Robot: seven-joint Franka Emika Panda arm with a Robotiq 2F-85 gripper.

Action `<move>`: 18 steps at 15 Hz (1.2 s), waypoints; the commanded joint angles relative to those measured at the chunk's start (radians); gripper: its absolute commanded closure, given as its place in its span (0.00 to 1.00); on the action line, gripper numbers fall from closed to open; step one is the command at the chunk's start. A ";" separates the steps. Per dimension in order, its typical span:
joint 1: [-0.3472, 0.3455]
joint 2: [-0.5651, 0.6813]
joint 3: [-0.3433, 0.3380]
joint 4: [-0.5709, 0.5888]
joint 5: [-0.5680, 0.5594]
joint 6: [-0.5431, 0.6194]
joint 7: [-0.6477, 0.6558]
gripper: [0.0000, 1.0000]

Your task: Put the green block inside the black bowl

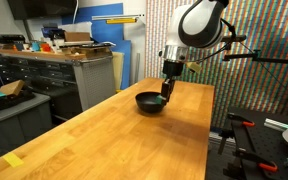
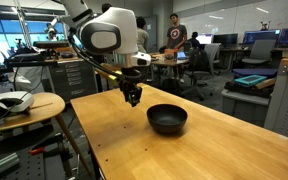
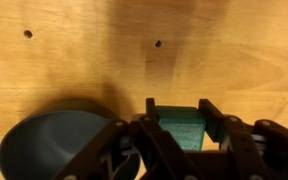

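Note:
In the wrist view my gripper point(image 3: 180, 110) is shut on the green block point(image 3: 181, 127), which sits between the two dark fingers above the wooden table. The black bowl point(image 3: 46, 143) lies at the lower left of that view, beside the block and not under it. In both exterior views the gripper point(image 1: 168, 92) point(image 2: 132, 98) hangs in the air next to the bowl point(image 1: 150, 102) point(image 2: 167, 119). A bit of green shows at the fingertips in an exterior view point(image 1: 166, 97).
The long wooden table point(image 1: 104, 140) point(image 2: 184, 150) has small holes in its top point(image 3: 157, 43). A cabinet with clutter point(image 1: 74, 70) stands beyond one table edge. A round side table point(image 2: 24, 108) and office desks with people point(image 2: 174, 40) lie past the other.

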 commanded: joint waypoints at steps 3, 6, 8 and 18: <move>-0.018 -0.001 -0.060 0.110 0.030 -0.079 -0.018 0.78; -0.028 0.027 -0.092 0.181 0.020 -0.123 -0.011 0.78; -0.041 0.063 -0.110 0.234 0.022 -0.156 -0.013 0.78; -0.115 0.328 -0.115 0.481 0.015 -0.284 0.013 0.78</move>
